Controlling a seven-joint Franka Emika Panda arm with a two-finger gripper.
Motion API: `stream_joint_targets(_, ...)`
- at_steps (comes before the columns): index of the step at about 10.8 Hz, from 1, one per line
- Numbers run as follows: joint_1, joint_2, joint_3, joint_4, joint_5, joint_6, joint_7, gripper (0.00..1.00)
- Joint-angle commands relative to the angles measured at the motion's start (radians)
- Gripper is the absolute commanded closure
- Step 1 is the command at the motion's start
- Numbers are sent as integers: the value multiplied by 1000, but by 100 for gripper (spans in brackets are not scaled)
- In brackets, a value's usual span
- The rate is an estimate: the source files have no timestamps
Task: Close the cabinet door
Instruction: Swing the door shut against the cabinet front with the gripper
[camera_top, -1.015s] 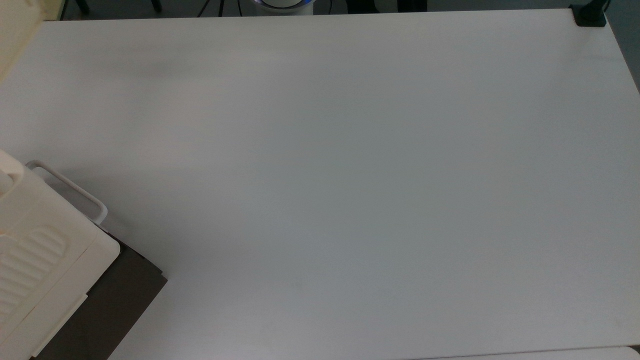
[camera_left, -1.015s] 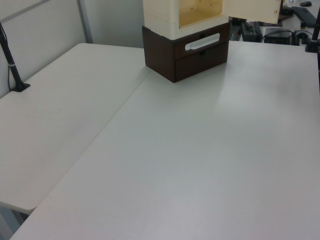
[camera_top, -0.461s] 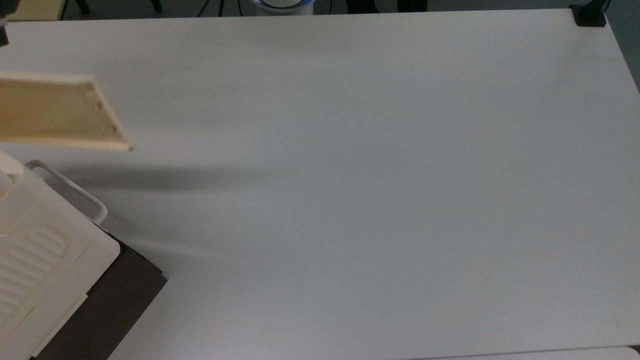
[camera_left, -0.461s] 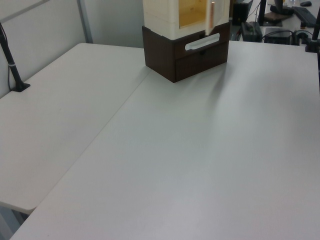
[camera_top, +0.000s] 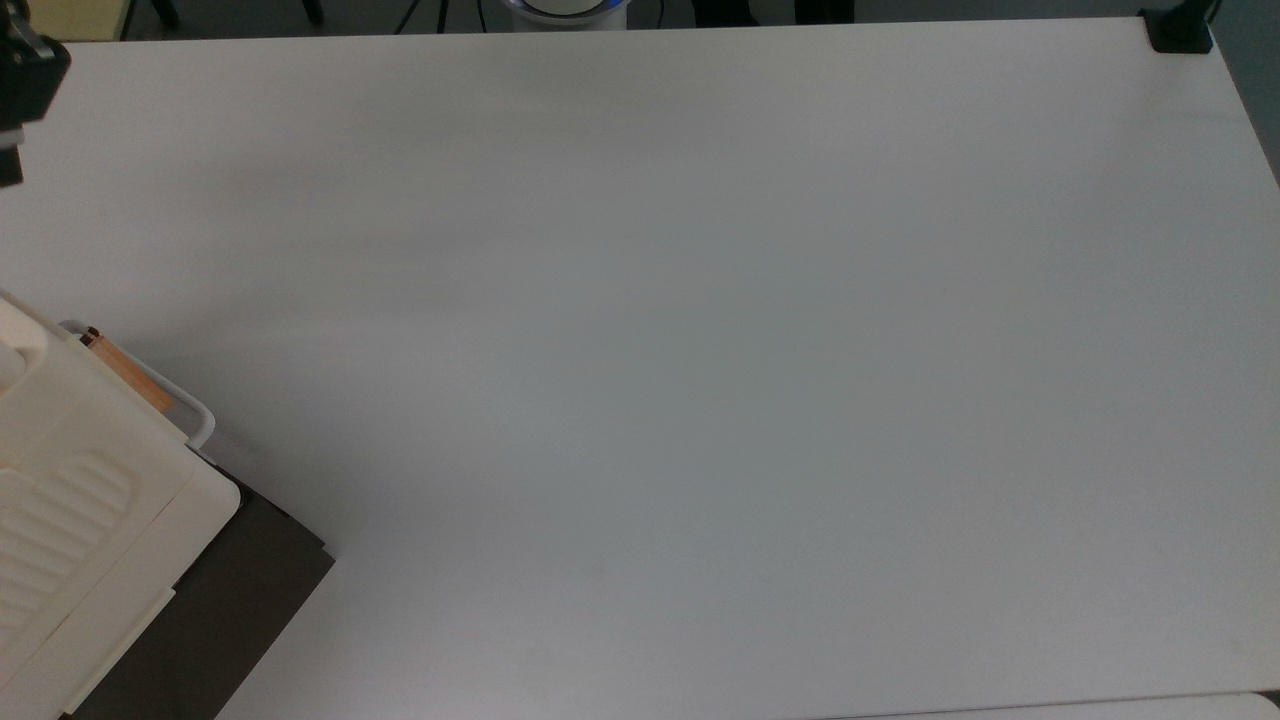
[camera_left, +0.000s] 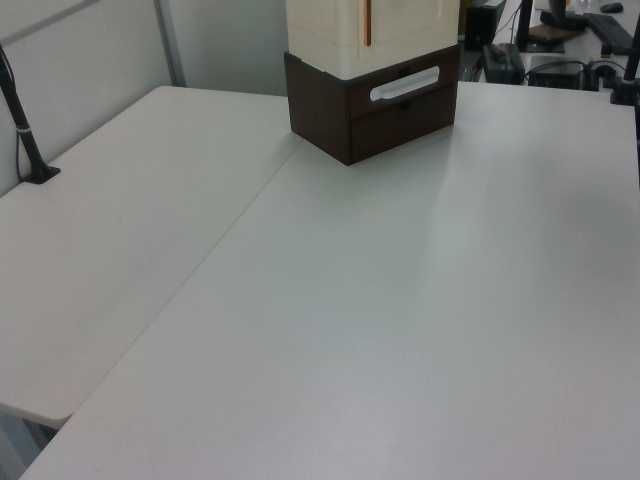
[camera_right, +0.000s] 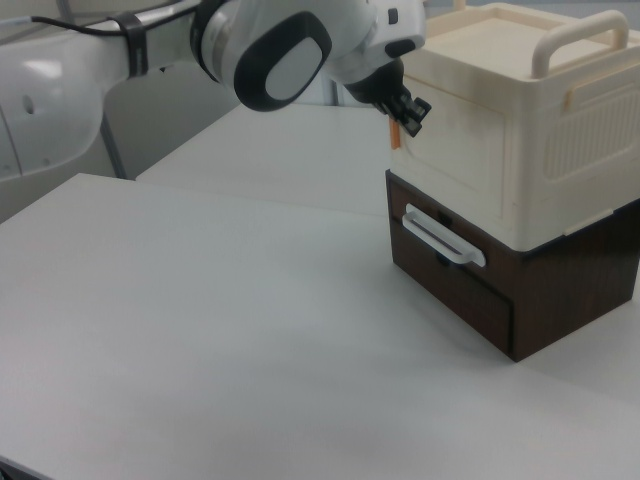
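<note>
Swung round since half a second ago, from standing out edge-on to lying against the front of the cream cabinet (camera_right: 560, 130): so goes the cabinet door (camera_right: 455, 160). Now sits just beside the gripper (camera_right: 405, 108), below it and to the right view's right, with a thin orange strip (camera_right: 395, 133) down the free edge right at the tool. Looks flush or very nearly so in the left view; cannot say whether fully latched.

Hovers at that free edge, touching or just off it. Clenched shut, on nothing.

Judged as a handling matter: light, stiff moulded plastic, hinged on the far side from the tool, smooth enough to slide under a push. Needs no grasp; better pressed flat near the free edge, farthest from the hinge, and gently, since the cabinet merely rests on the brown drawer unit (camera_right: 470, 290) and could shift.

Plenty of open white table (camera_right: 200, 330) behind and below the tool for backing away. Worth minding: the drawer's white loop handle (camera_right: 440, 238) below the tool, and the cabinet's corner right beside it.
</note>
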Motion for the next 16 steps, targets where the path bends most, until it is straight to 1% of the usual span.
stream_joint_targets(1,22,50,14,-3,19,165,12,100)
stream_joint_targets(3,22,70,29,-4,21,257,14,100)
stream_joint_targets(7,20,77,29,-4,19,337,8,100)
stream_joint_targets(10,17,83,34,-4,16,345,2,100)
stream_joint_targets(11,19,81,34,-7,5,345,-3,100)
stream_joint_targets(12,22,80,35,-24,1,339,-39,100)
stream_joint_targets(13,26,69,48,-56,-1,333,-75,100)
stream_joint_targets(14,36,54,60,-73,-16,290,-80,100)
stream_joint_targets(16,58,2,63,-78,-85,98,-78,100)
